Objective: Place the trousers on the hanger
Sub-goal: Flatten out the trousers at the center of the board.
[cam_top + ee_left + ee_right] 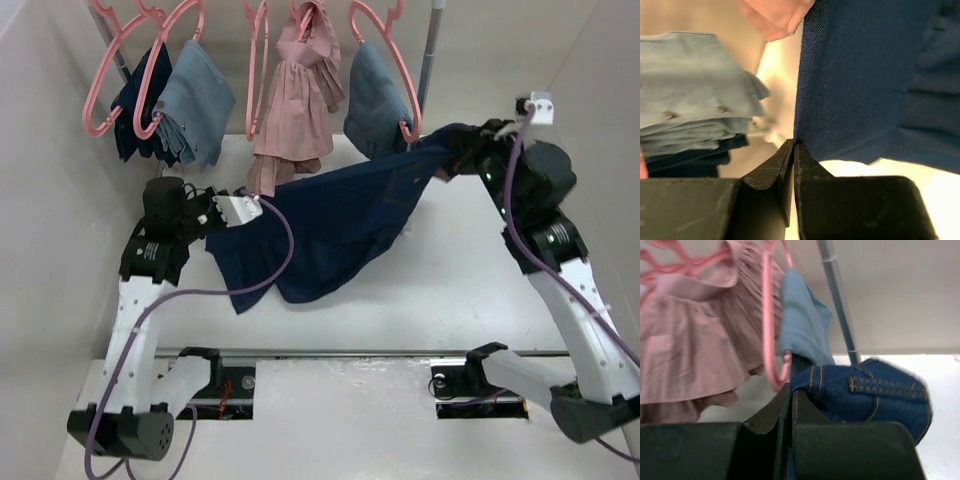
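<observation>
Left fingers (212, 218) (790, 152) are clenched on one edge of the trousers (340, 225) (865, 80); in the left wrist view the navy cloth is pinched right at the tips and fills everything above and to the right of them. Right fingers (455, 160) (786, 395) are clenched on the other end of the trousers (875, 395); a bunched part with orange stitching is seen just right of the tips.

The trousers are held stretched between the two sets of fingers. The end at the right fingers is lifted, and the middle is sagged toward the tabletop (450, 290). Contact with the tabletop cannot be confirmed.

The hanger (407, 128) (769, 340) is hung on the rail pole (432, 50) (837, 300). Its lower curve is seen just above and left of the right fingertips, close to the trousers; touching or not cannot be told. A light blue denim piece (375, 95) (802, 325) is draped on it, directly above the right fingers.

A pink dress (295, 90) (690, 340) is hung left of the right fingers. In the left wrist view its hem (775, 17) is seen above the left fingers. A second light blue denim garment (200, 95) (690, 85) is located to their left.
</observation>
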Controlling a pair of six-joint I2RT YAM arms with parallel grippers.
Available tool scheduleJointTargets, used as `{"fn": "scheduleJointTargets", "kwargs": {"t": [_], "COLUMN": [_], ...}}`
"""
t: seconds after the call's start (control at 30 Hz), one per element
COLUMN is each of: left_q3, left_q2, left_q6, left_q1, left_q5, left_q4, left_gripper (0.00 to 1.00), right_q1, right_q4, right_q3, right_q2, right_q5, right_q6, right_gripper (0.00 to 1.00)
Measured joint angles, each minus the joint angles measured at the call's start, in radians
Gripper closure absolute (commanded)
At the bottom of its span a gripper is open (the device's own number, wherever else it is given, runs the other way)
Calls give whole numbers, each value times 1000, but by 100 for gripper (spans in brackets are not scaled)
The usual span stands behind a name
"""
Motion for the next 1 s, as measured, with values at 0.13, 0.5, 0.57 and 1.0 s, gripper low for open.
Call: {"fn": "scheduleJointTargets", "kwargs": {"t": [0.13, 0.5, 0.57, 1.0], "left_q3": [-29, -95, -93, -184], "left_q2": [-87, -150, -140, 283], "left_q6": [17, 232, 235, 28], "left_q1": [-3, -82, -121, 26], "left_q5": [-21, 83, 103, 16], "left_q4": [0, -447, -487, -109], "left_gripper": [100, 25, 23, 0], "right_q1": [1, -46, -66, -98], "right_q4": [77, -172, -236, -290], "right_q3": [-173, -647, -650, -628], "right_q2": [-176, -399, -401, -317], "right_q5": [-45, 246, 317, 494], "right_q6": [47, 548, 628, 699], "right_gripper": [100, 100, 100, 100]}}
